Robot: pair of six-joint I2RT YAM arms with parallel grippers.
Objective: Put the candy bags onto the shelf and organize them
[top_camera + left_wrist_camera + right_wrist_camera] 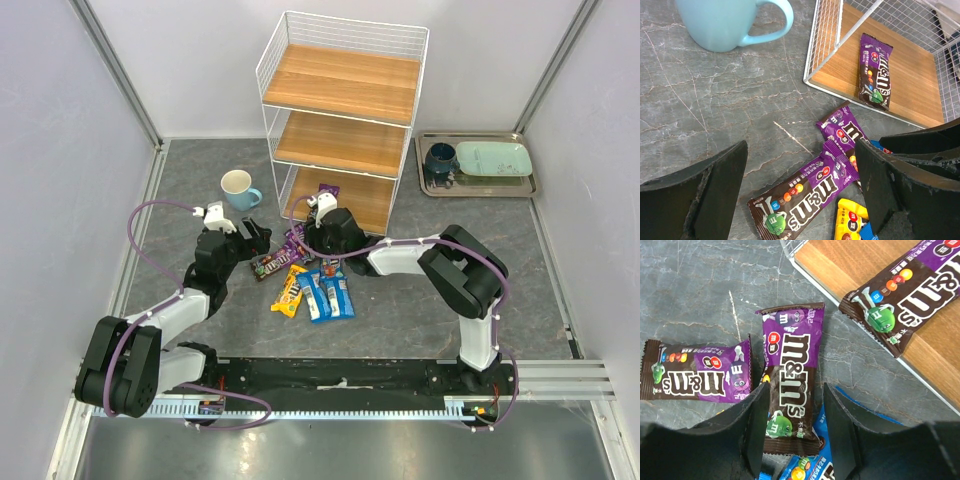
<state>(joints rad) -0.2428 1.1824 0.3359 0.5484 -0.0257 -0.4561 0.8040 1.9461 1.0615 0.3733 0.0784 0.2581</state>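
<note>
The right gripper (796, 395) stands half open astride 1 purple candy bag (792, 375) lying on the table (700, 290); whether its fingers (752, 425) pinch it I cannot tell. The left gripper (800, 155) gapes wide, holding nothing, over a second purple bag (805, 197). A third purple bag (875, 70) lies on the shelf (345, 85), bottom board; the yellow bag (289, 292) and blue bags (327, 292) lie together on the table

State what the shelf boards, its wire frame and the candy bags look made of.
Shelf boards: matte wood or wood-look laminate, visible grain. Wire frame: probably metal, white coated, thin rigid mesh. Candy bags: glossy printed plastic film, crimped ends, glare.
</note>
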